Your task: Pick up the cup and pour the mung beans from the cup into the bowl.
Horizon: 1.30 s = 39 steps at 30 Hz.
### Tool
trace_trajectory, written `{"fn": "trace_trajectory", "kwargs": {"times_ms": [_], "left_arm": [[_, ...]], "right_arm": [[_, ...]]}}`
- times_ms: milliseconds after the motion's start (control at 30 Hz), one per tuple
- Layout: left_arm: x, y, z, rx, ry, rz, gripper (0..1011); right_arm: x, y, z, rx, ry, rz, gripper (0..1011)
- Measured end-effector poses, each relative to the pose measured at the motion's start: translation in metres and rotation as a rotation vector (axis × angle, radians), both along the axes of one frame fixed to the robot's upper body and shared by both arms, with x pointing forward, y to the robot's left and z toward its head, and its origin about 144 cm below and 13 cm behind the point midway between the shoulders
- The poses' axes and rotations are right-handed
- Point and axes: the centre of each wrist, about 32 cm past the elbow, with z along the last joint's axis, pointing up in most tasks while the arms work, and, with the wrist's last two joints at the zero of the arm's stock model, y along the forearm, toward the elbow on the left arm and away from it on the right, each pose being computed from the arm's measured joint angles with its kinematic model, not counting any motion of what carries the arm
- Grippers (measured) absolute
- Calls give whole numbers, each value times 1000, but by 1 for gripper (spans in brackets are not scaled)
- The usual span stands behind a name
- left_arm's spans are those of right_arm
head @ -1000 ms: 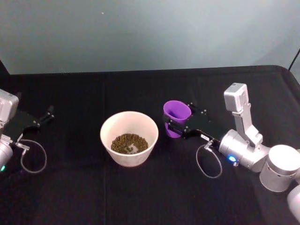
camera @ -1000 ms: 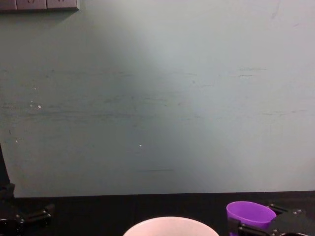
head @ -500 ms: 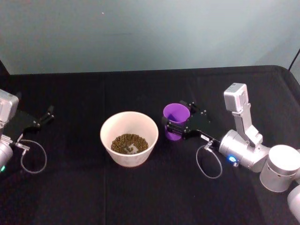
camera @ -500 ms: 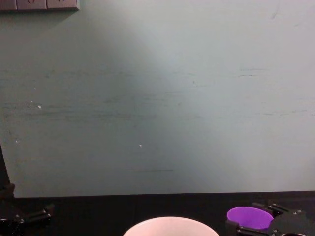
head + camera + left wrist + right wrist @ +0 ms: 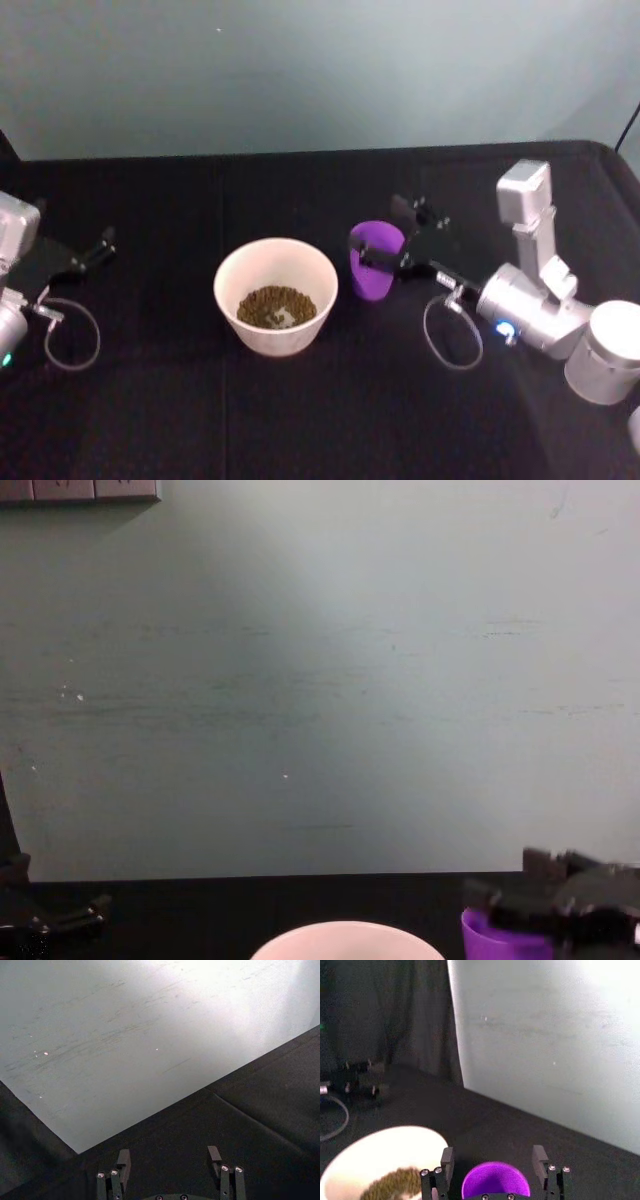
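I see my right gripper [image 5: 392, 238] reaching in from the right, fingers spread either side of the cup [image 5: 373, 259]. The bowl [image 5: 276, 295] holding mung beans [image 5: 274, 305] sits just beyond its fingertips. My left gripper [image 5: 95, 249], fingers apart, rests far left.

silver rounded arm joints, black grippers with screw-studded fingers [image 5: 552, 1168], thin looping cables [image 5: 452, 335].

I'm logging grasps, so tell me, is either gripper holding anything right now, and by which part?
The right gripper straddles the cup at its upper wall near the rim, but it is open, not clamped. The left gripper holds nothing.
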Motion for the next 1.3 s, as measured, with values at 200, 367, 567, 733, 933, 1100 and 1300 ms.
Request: {"fn": "trace_trajectory", "kwargs": {"times_ms": [200, 367, 567, 733, 933, 1100, 1300], "left_arm": [[0, 0, 0, 0, 0, 0, 1000], [0, 0, 0, 0, 0, 0, 1000], [0, 0, 0, 0, 0, 0, 1000], [0, 0, 0, 0, 0, 0, 1000], [0, 0, 0, 0, 0, 0, 1000], [0, 0, 0, 0, 0, 0, 1000], [0, 0, 0, 0, 0, 0, 1000]], "right_arm": [[-9, -1, 27, 61, -18, -66, 1004], [-23, 2, 37, 99, -26, -242, 1004], [-34, 8, 33, 78, -53, -444, 1004], [-35, 10, 22, 44, -93, -534, 1004], [-35, 11, 14, 30, -124, -567, 1004], [-35, 11, 15, 32, -120, -564, 1004], [-35, 11, 16, 34, -116, -562, 1004]]}}
